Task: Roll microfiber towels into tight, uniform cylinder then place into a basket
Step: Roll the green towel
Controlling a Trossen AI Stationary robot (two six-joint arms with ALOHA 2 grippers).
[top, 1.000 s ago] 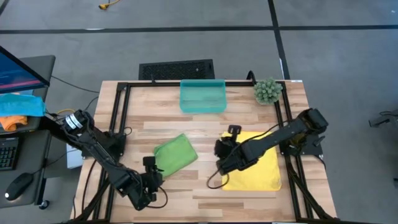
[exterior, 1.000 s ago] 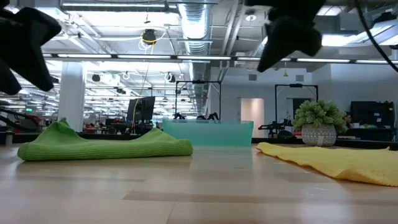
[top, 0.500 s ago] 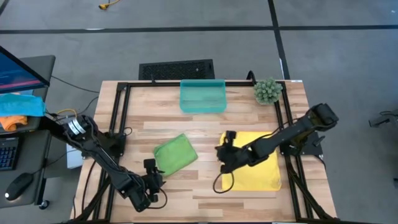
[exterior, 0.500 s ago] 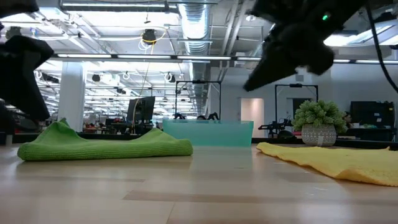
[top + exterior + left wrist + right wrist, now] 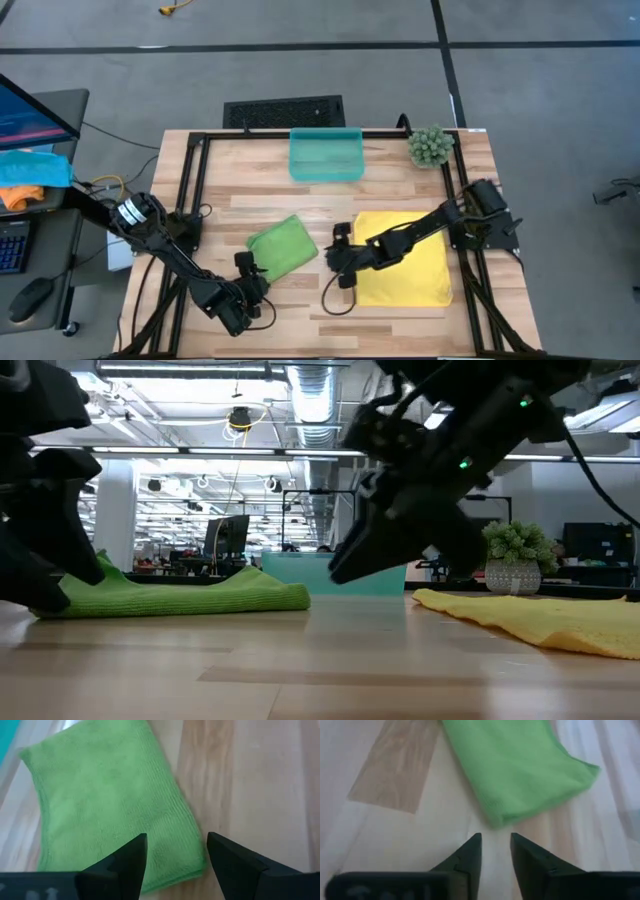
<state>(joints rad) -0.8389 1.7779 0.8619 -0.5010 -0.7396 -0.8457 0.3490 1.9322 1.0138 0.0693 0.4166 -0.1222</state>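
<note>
Dark fingers of the right gripper [image 5: 495, 857] stand a little apart with only bare wood between them; they grip nothing and touch nothing that can be seen. In the high view this right gripper [image 5: 340, 256] hangs over the table [image 5: 400, 190] in the gap between the two cloths, its arm stretched across the yellow towel [image 5: 410, 262]. Just ahead of its fingertips lies a corner of the green towel [image 5: 520, 765].

Across that cloth, the left gripper [image 5: 175, 865] has its fingers spread wide, with the near edge of the green towel [image 5: 110, 805] showing between them, nothing clamped. From above, the left gripper [image 5: 246, 282] sits at the front corner of the green towel [image 5: 282, 245]; in the low view it shows dark at the cloth's end, but whether it touches the fabric cannot be told.

Both towels lie flat and unrolled, the green one left of centre, the yellow one to the right. The basket [image 5: 325, 155] stands at the table's far edge, well apart from both, with a small potted plant [image 5: 430, 146] near it.
</note>
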